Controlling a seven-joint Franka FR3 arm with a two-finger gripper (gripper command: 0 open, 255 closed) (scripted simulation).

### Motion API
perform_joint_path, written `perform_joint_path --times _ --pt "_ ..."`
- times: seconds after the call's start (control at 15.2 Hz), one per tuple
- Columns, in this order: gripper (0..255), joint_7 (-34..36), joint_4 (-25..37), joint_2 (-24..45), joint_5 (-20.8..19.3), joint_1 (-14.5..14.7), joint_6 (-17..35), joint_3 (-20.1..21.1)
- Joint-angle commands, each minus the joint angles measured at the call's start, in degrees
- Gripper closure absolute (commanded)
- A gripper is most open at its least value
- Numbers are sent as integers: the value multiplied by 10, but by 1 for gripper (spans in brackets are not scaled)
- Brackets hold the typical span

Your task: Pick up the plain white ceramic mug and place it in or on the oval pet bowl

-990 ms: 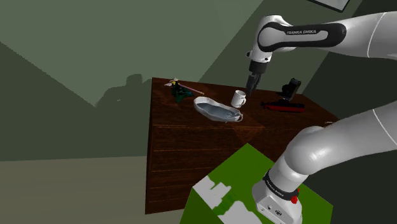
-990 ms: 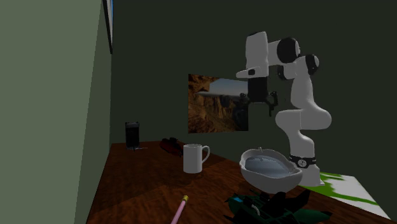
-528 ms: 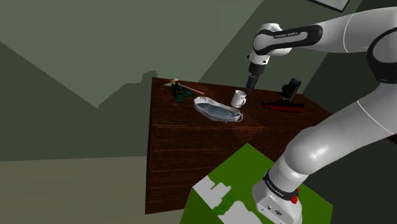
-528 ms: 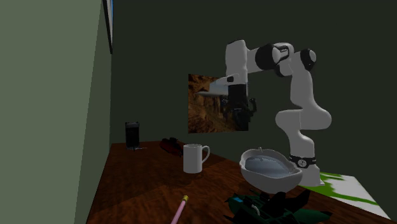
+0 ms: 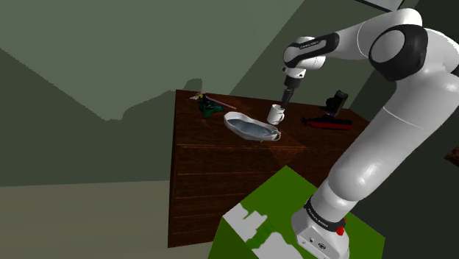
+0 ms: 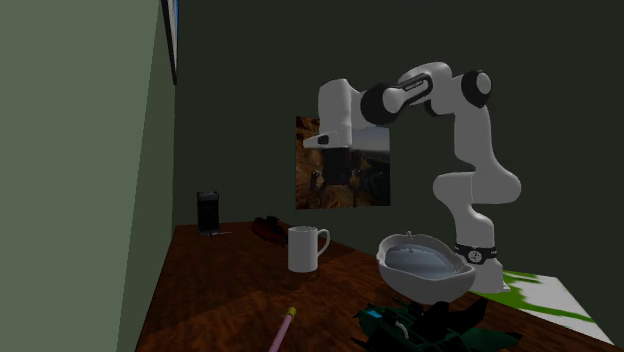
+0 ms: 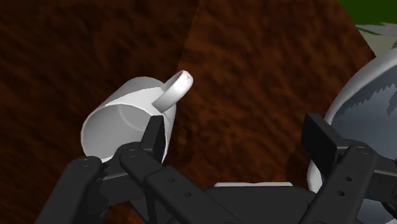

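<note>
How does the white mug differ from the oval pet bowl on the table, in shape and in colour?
The mug is a tall, narrow cylinder with a loop handle on its side, while the pet bowl is low, wide and oval. The mug is plain white inside and out, while the pet bowl is pale outside and bluish grey inside. Both stand upright, open side up, on the dark wooden table, apart from each other.
</note>
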Motion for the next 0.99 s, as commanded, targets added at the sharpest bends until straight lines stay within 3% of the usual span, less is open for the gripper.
perform_joint_path --times 0.0,0.59,0.92 --pt "0 -40 35 48 29 -9 11 -12" --pt "0 -177 239 262 157 -94 1 -3" --pt "0 -182 217 274 165 -96 34 2"
